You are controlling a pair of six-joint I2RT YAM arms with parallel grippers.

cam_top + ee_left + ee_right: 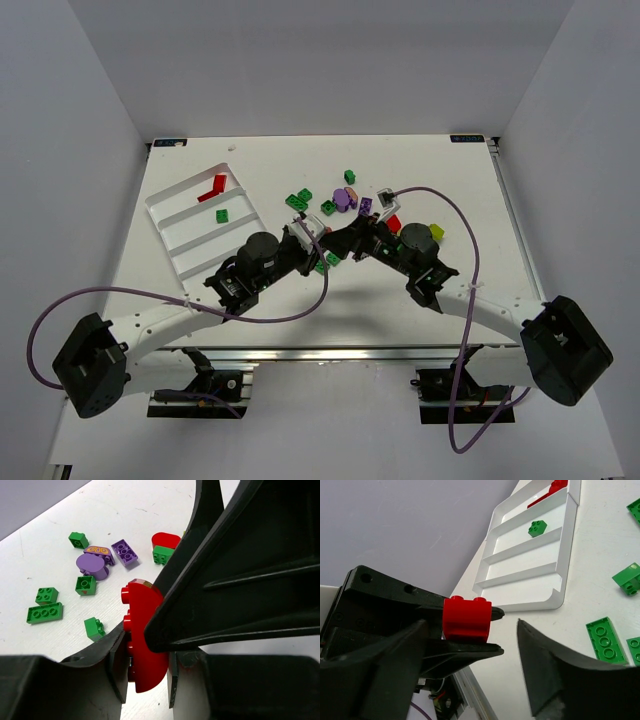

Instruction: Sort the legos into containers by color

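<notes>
My left gripper (316,244) (145,672) is shut on a rounded red lego (142,640), held above the table centre. The same lego (466,619) shows in the right wrist view. My right gripper (348,240) (472,630) is open, its fingers on either side of that lego and not touching it. The white divided tray (205,242) (530,575) lies far left, holding red legos (213,188) and one green lego (221,216) (537,527). Loose green (297,201) (45,612), purple (343,199) (125,551), red (393,222) (166,540) and yellow-green (437,232) legos lie beyond the grippers.
More green legos (604,639) lie on the table under the right gripper. Another green lego (349,176) sits farther back. A purple cable (440,205) arcs over the right side. White walls enclose the table.
</notes>
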